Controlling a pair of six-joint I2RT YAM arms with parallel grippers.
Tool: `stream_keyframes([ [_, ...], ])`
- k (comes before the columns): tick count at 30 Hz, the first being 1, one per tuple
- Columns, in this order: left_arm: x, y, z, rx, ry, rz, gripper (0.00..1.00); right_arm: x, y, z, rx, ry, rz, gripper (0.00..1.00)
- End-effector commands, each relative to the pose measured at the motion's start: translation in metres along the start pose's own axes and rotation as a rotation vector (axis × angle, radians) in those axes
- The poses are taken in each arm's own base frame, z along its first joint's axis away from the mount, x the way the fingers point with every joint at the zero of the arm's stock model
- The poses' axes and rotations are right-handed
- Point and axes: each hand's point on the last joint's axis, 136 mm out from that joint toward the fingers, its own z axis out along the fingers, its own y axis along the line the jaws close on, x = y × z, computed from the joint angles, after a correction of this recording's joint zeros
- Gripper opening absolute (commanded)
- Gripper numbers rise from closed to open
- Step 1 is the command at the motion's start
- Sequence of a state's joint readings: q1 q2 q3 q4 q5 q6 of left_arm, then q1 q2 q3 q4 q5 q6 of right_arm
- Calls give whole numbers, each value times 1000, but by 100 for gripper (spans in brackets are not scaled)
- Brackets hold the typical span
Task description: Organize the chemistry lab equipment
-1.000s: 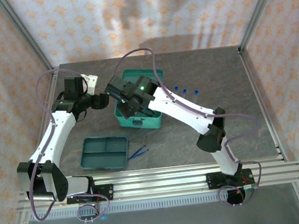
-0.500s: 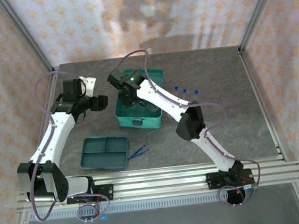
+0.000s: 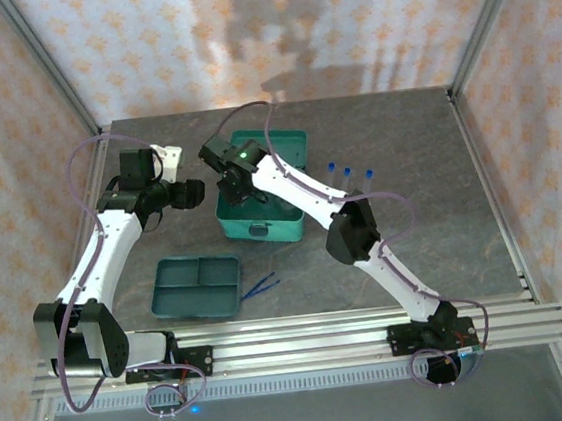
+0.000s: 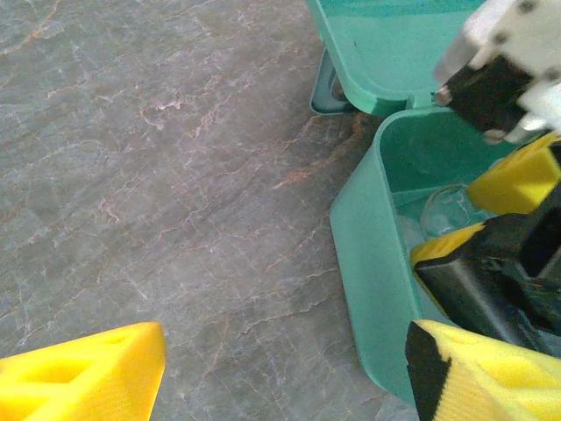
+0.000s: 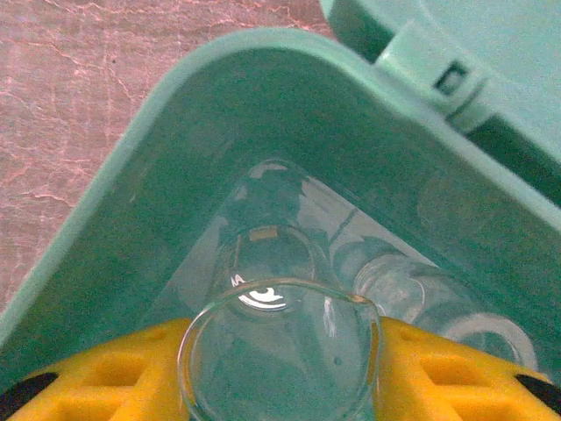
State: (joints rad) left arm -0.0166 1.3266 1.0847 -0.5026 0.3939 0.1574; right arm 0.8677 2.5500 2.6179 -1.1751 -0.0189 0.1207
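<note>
Gripping a small glass jar point(image 5: 279, 338) over the open teal case point(image 4: 359, 254), right hand point(image 5: 280, 386), left hand point(image 4: 289, 381) wide and empty beside it.

Clear glass vessel point(image 5: 280, 351) inside open teal case point(image 5: 114, 202); blue tweezers point(image 3: 262, 286) beside teal tray point(image 3: 178, 287).

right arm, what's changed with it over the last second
The right arm pulled its elbow in to the left, and the right pincer slid toward the far left corner of the open case. It holds a glass beaker in the case. The left pincer, tray, tweezers and capped tubes stayed put.
</note>
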Motion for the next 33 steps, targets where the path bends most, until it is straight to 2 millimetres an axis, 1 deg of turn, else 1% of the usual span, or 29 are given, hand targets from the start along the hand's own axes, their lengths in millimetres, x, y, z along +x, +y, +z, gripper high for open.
stream_keyframes([
  [1,1,1,4,13,-6,-4,76,5,-2,17,36,13,-31,48],
  [4,1,0,5,18,-3,-5,76,7,-4,24,51,20,-36,48],
  [10,0,0,6,22,-3,-4,76,14,0,37,36,48,-35,49],
  [14,0,-1,4,24,-4,-2,76,15,-1,38,39,52,-36,50],
  [17,0,-1,4,27,-6,0,76,13,1,34,35,44,-37,53],
  [22,-1,-2,4,28,-7,-2,76,4,5,16,24,2,-34,57],
  [25,-2,-3,3,31,-10,0,77,-4,5,-1,22,-33,-31,60],
  [27,-3,-3,2,32,-10,0,77,-10,4,-15,23,-60,-30,60],
  [33,-5,-4,-2,32,-11,13,76,-26,0,-64,18,-149,-18,61],
])
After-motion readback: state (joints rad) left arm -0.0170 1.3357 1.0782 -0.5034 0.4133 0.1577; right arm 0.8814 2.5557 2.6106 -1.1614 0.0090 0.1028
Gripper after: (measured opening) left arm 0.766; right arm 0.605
